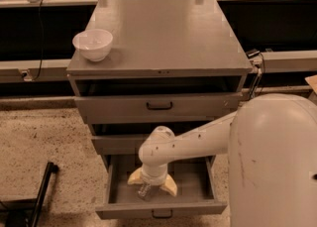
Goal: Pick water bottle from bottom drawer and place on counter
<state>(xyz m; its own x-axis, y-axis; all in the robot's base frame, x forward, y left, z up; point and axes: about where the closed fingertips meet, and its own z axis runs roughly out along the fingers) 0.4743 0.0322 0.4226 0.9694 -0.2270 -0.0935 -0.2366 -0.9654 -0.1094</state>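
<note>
Two tan fingers (170,187) of the gripper (152,185) spread open, straddling the water bottle (144,192) (directly beneath) in the bottom drawer (163,207).

White round bowl (93,44) stands upright on the front-left corner of the counter (163,32); upper shallow grey metal drawer (119,107), with black handle (159,105), and middle shallow grey drawer (116,144) sit slightly pulled out; long pale ledge (34,70) runs behind; thin black cable (40,32) hangs at left; speckled beige floor (44,137) carries a black bar (43,191); gripper (151,187) sits low inside the bottom drawer (158,208).
</note>
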